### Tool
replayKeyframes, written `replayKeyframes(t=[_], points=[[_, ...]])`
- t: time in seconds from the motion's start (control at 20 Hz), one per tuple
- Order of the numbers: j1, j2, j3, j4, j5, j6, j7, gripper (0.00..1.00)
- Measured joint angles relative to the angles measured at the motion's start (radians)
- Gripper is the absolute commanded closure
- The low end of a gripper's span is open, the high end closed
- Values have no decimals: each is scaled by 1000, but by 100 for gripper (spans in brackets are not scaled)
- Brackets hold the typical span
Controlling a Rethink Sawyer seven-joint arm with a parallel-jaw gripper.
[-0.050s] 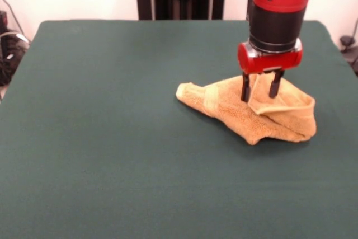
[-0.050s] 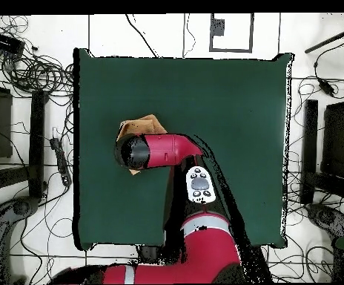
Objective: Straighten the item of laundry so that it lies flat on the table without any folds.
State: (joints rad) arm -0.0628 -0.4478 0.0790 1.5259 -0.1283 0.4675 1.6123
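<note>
Table: the table (image 1: 112,138) is a broad dark green felt-like surface; most of it lies bare around the towel. From overhead, its green top (image 2: 227,104) fills the middle of the view, with white floor and tangled black cables around it.

My arm: my red and black arm (image 1: 277,4) comes down over the right part of the table in the front view. From overhead, it (image 2: 171,150) reaches across the table's left half and covers most of the towel.

Towel: the orange-tan terry towel (image 1: 235,110) sits crumpled on the table, right of centre in the front view. It is bunched into a low heap with several folds, one rolled end pointing left and a thicker mound at the right. A hemmed edge stands raised in the middle of the heap. From overhead, only a small part of the towel (image 2: 141,123) shows beside my wrist, near the table's left edge.

My gripper: my gripper (image 1: 260,89) points straight down onto the top of the heap. My two dark fingers (image 1: 245,89) are spread apart, one on each side of the raised fold, with cloth showing between them. Their tips reach the towel's surface; I cannot tell whether they press into it.
</note>
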Motion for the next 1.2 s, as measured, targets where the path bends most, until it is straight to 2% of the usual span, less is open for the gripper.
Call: replayKeyframes(t=[0.8,1.2], points=[[0,25,-2,-30,-1,1,0,0],[0,33,-2,-48,-28,1,0,0]])
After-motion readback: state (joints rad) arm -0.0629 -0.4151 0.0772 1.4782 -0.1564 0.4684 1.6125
